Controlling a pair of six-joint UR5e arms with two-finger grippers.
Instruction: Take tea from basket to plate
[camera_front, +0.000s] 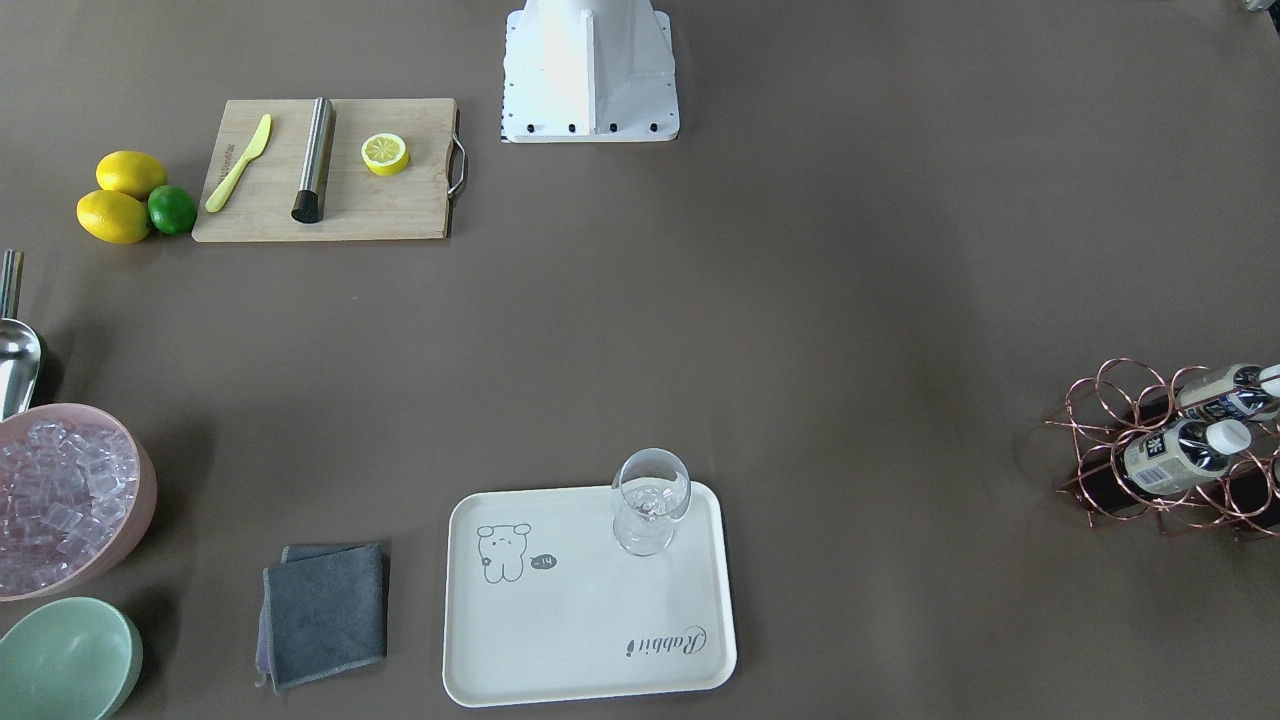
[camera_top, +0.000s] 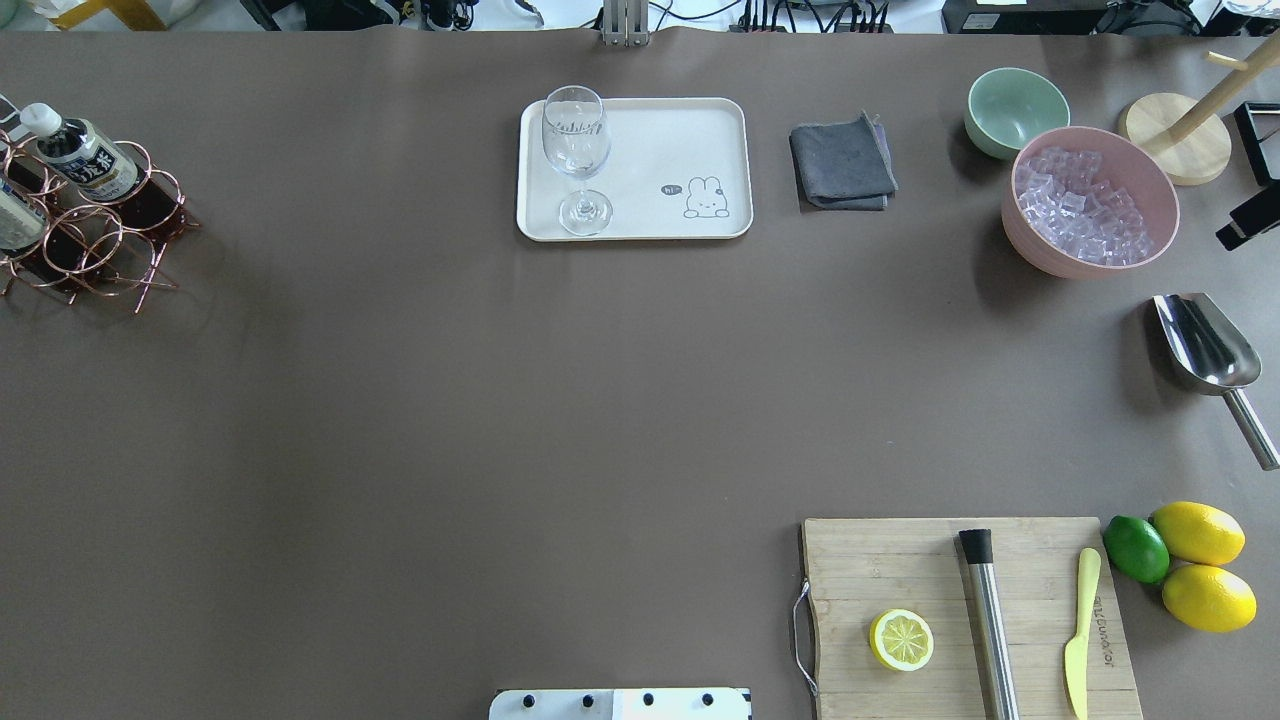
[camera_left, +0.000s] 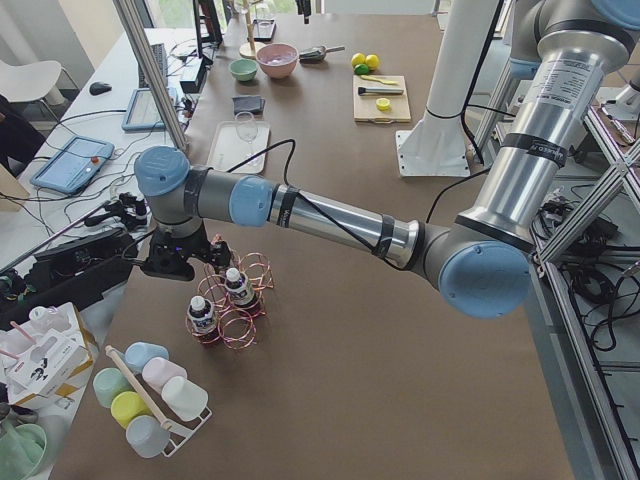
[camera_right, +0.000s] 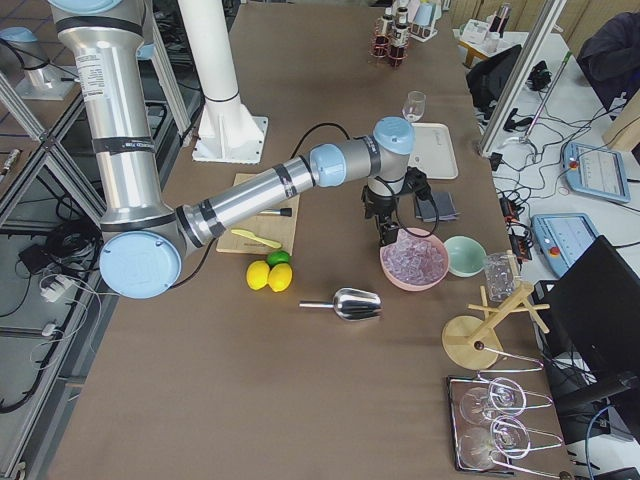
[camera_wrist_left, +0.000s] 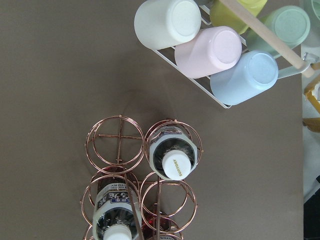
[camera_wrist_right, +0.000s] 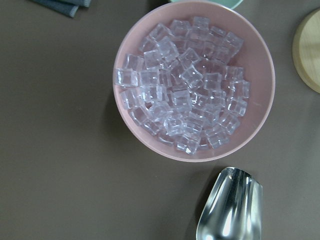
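The basket (camera_wrist_left: 115, 137) is a rose-copper wire carrier at the table's far left end (camera_top: 100, 240), also seen in the front view (camera_front: 1110, 400). Three tea bottles with white caps stand in it; one (camera_wrist_left: 172, 155) is right below the left wrist camera, another (camera_wrist_left: 116, 220) is beside it. My left gripper (camera_left: 178, 262) hovers just above the basket; I cannot tell if it is open. The cream plate (camera_top: 690, 130) carries a stemmed glass (camera_top: 577, 140) and no bottle. My right gripper (camera_right: 388, 235) hangs over a pink ice bowl (camera_wrist_right: 195, 80); its state is unclear.
A rack of pastel cups (camera_wrist_left: 220, 50) lies beside the basket. A grey cloth (camera_top: 842, 165), green bowl (camera_top: 1015, 110) and metal scoop (camera_top: 1205, 350) sit right of the plate. A cutting board (camera_top: 890, 570) with half a lemon is near the robot.
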